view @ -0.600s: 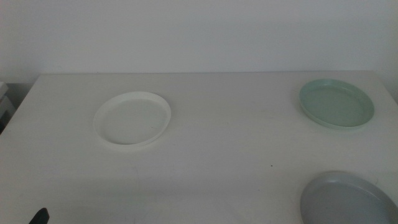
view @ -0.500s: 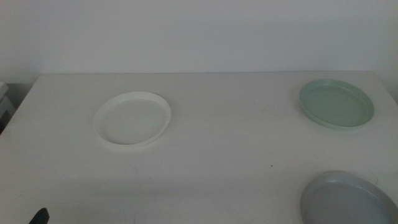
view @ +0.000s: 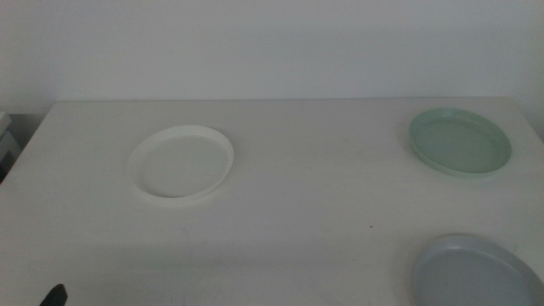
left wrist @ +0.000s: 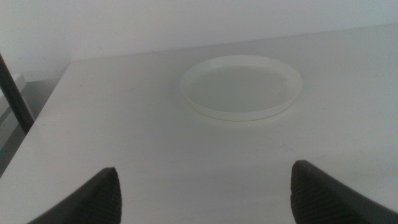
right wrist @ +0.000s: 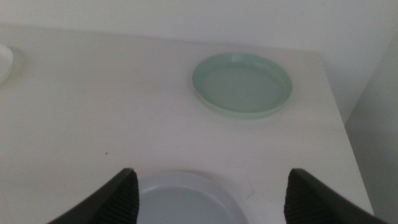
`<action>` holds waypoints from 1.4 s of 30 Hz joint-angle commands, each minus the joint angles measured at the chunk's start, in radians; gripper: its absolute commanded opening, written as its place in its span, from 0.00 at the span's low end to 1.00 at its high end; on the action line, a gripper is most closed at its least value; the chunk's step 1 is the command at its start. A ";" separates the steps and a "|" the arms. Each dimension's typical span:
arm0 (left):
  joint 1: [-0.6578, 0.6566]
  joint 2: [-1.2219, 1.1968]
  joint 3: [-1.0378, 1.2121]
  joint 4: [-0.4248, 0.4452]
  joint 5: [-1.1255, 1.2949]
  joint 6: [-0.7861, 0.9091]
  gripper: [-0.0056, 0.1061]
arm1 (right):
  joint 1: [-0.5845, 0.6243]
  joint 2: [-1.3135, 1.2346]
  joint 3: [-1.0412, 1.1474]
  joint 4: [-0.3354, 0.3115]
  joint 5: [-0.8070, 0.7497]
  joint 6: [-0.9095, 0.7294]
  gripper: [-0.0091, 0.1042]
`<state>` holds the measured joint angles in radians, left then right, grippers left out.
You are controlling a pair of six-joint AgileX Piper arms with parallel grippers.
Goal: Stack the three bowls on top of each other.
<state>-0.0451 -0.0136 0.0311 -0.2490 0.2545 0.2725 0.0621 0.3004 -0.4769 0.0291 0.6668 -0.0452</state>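
Three bowls, all separate, nothing stacked yet. White bowl (view: 181,161) sits left of table centre, mint green bowl (view: 460,142) far right toward the back, grey bowl (view: 474,272) front right, partly cut by the middle view's bottom edge. Green and grey are near each other, white well apart from both. All lie flat and upright on the white table (view: 314,195). Left gripper (left wrist: 205,193) waits low at the front left, jaws spread wide, holding nothing, white bowl straight ahead of it. Right gripper (right wrist: 211,193) hovers above the near part of the grey bowl, jaws also wide open and empty, green bowl beyond. Judgement: first pick is about to start, probably the right arm on grey or green. To do it well: rims are low and thin, so come down with one jaw inside and one outside the rim, close firmly, lift level, centre over the target bowl before release. Risk is the shallow rim slipping out or the bowl tilting and landing off-centre. Left arm can bring white across afterwards.
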 commanded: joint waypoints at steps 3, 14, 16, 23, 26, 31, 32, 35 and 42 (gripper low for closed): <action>-0.002 -0.007 -0.005 -0.006 -0.079 -0.005 0.99 | 0.002 0.154 -0.176 -0.004 0.082 0.045 0.60; -0.002 -0.007 -0.005 -0.006 -0.079 -0.005 0.99 | 0.002 0.489 -0.458 0.063 0.374 0.077 0.60; -0.002 -0.007 -0.005 -0.006 -0.079 -0.005 0.99 | 0.002 0.551 -0.473 0.078 0.396 0.056 0.60; -0.002 -0.007 -0.005 -0.006 -0.079 -0.005 0.99 | -0.076 0.700 -0.475 0.096 0.388 0.032 0.60; -0.002 -0.007 -0.005 -0.006 -0.079 -0.005 0.99 | -0.138 0.742 -0.475 0.095 0.384 0.032 0.60; -0.002 -0.007 -0.005 -0.006 -0.079 -0.005 0.99 | -0.208 0.820 -0.455 0.092 0.387 0.031 0.60; -0.002 -0.007 -0.005 -0.006 -0.079 -0.005 0.99 | -0.219 0.834 -0.444 0.095 0.384 0.031 0.60; -0.002 -0.007 -0.005 -0.006 -0.079 -0.005 0.99 | -0.260 0.885 -0.407 0.093 0.377 0.031 0.60; -0.002 -0.007 -0.005 -0.006 -0.079 -0.005 0.99 | -0.317 1.009 -0.360 0.070 0.251 -0.143 0.57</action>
<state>-0.0451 -0.0136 0.0311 -0.2490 0.2545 0.2725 -0.2435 1.3077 -0.8190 0.1054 0.9677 -0.1174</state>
